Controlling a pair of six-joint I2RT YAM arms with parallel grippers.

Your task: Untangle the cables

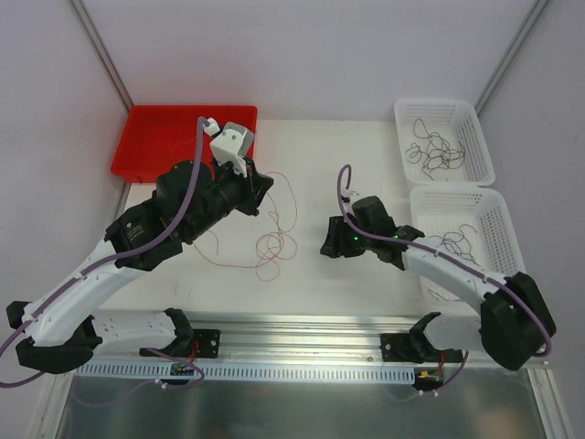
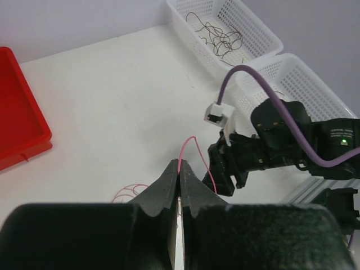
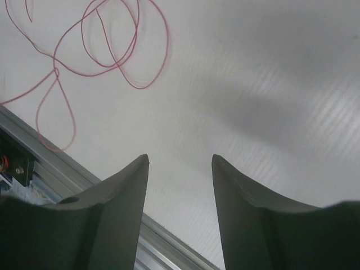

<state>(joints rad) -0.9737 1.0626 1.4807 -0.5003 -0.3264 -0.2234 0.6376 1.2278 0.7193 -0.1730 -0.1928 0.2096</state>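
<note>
A thin red/pink cable lies in loose loops [image 1: 274, 245] on the white table between the arms, with one strand arcing up [image 1: 292, 197] toward my left gripper. My left gripper [image 1: 262, 190] is raised above the table and shut on this cable. In the left wrist view the pink strand [image 2: 192, 142] comes out of the closed fingertips [image 2: 180, 163]. My right gripper [image 1: 326, 240] is open and empty, low over the table to the right of the loops. In the right wrist view the red loops [image 3: 112, 45] lie ahead and left of the open gripper [image 3: 180, 160].
Two white mesh baskets stand at the right: the far one [image 1: 483, 146] holds dark curly wires [image 1: 434, 151], the near one [image 1: 507, 229] holds a few more [image 1: 457, 242]. A red tray [image 1: 174, 137] sits at the back left. An aluminium rail [image 1: 302, 325] runs along the front edge.
</note>
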